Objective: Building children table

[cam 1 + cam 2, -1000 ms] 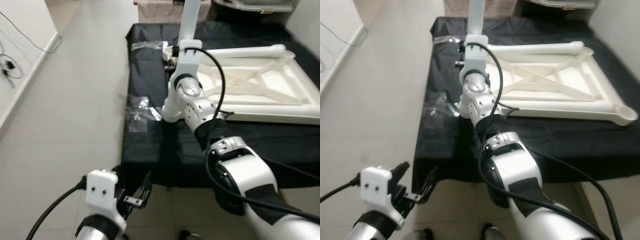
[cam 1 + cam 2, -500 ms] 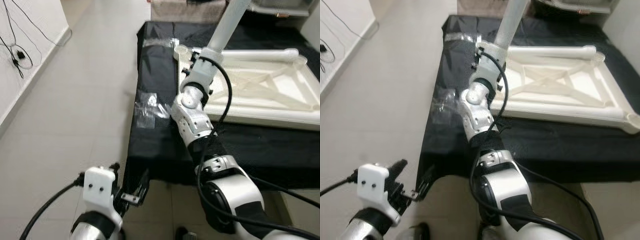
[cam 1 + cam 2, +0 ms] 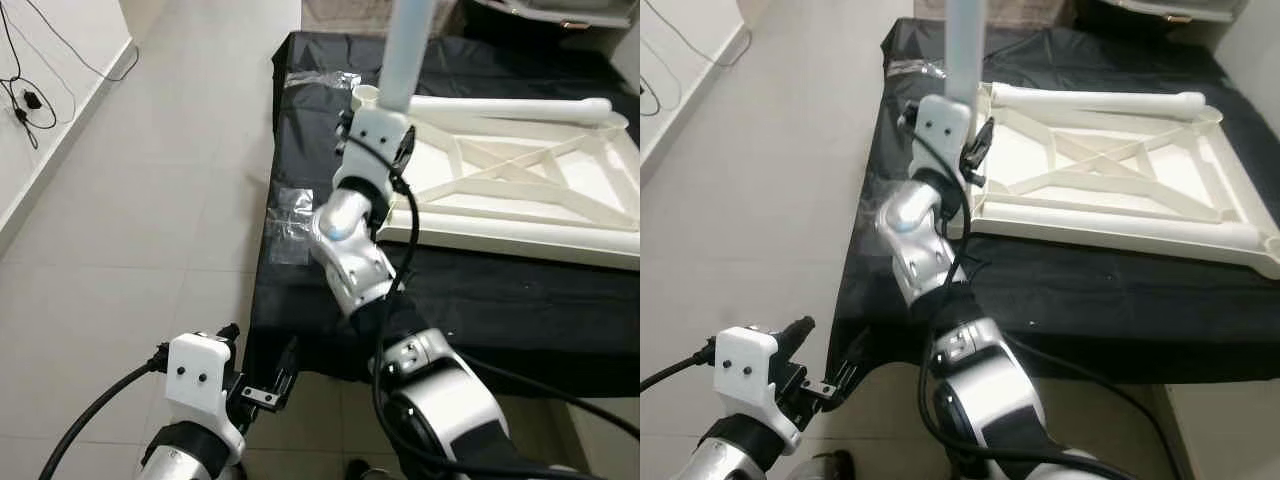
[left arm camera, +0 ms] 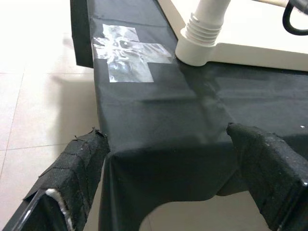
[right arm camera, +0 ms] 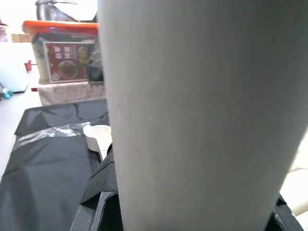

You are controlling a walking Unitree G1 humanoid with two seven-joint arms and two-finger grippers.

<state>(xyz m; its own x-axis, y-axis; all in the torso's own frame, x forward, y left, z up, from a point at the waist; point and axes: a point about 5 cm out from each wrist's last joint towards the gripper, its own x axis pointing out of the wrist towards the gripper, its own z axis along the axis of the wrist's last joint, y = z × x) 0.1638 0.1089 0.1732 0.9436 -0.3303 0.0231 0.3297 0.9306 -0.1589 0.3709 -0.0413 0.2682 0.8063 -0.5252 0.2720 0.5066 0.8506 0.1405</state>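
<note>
An upside-down cream table top (image 3: 520,185) lies on a table draped in black cloth (image 3: 480,300). My right gripper (image 3: 376,128) is shut on a white table leg (image 3: 406,50) and holds it upright at the top's near-left corner. In the right wrist view the leg (image 5: 202,110) stands close before the camera, with black fingers (image 5: 98,190) at its sides. My left gripper (image 4: 168,192) hangs open and low at the cloth's front-left corner. The held leg's ribbed lower end (image 4: 198,36) stands at the top's near-left corner.
Two patches of clear tape (image 3: 293,210) (image 3: 320,80) stick to the cloth on its left side. Open tiled floor (image 3: 150,200) runs along the table's left, with cables (image 3: 25,90) by the wall. A box with an orange lid (image 5: 62,48) stands behind the table.
The camera view has shifted. The leg leaned to the right half a second ago and now stands upright in my right gripper. My left gripper stays low and open.
</note>
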